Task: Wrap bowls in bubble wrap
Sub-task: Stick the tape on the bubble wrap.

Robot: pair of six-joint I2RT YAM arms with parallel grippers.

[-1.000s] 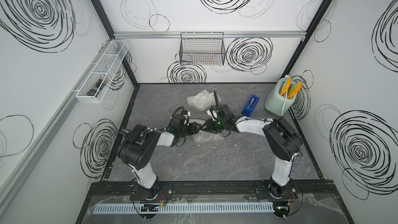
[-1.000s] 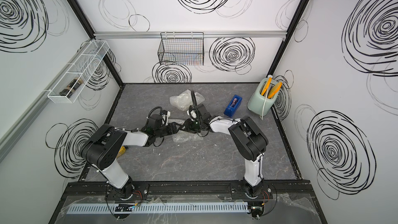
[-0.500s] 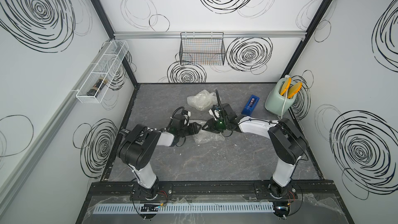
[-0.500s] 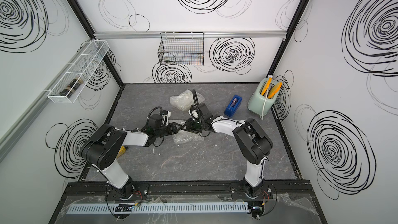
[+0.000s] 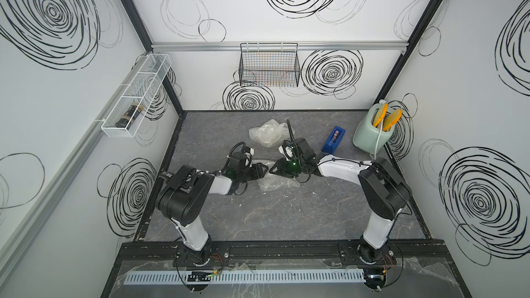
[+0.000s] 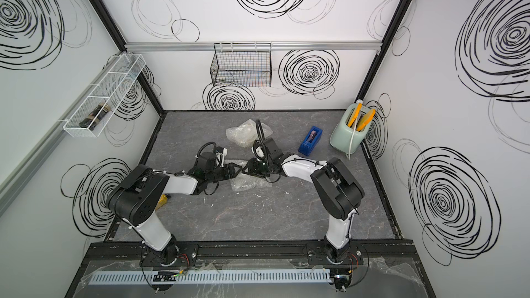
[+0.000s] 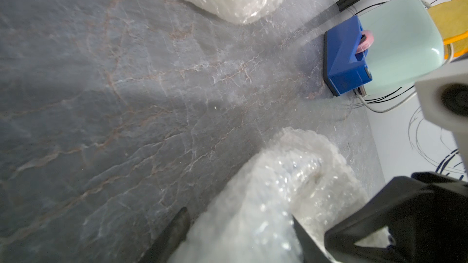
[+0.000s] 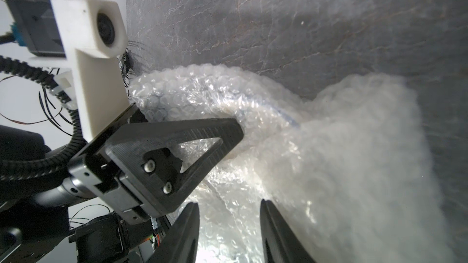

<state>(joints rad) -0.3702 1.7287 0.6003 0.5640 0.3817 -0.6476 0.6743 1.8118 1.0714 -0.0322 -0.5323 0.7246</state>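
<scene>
**1. Work surface.** The grey marbled tabletop [image 5: 286, 219] carries two parcels of bubble wrap [image 6: 247, 183]. The near bundle [image 5: 277, 185] lies at the centre of the table. The far bundle [image 5: 268, 136] lies beyond it, towards the far wall, apart from both arms.

**2. Contents.** In the right wrist view, the bowl [image 8: 287, 118] inside the near bundle shows only as a curved blue line through the film. In the left wrist view, a yellowish tint shows through the far bundle; nothing more of its contents can be made out.

**3. Left gripper.** The left gripper [image 5: 264, 171] extends from the left, low over the far-left edge of the near bundle. In the left wrist view its fingers [image 7: 177, 231] stand on either side of the near bundle. The film fills the gap and touches both, so the jaws are clamped on the near bundle.

**4. Right gripper.** The right gripper [image 5: 274, 169] extends from the right and meets the left gripper almost tip to tip. In the right wrist view its fingers [image 8: 188, 234] stand apart with film between them. Whether the pads press the film cannot be told.

**5. Other items.**
- A blue tape dispenser [image 5: 333, 141] sits right of the far bundle.
- A mint-green toaster [image 5: 368, 134] stands in the far right corner.
- A black wire basket [image 5: 269, 67] hangs on the far wall.
- A white wire shelf [image 5: 134, 98] on the left wall holds a dark jar [image 5: 128, 115].
</scene>
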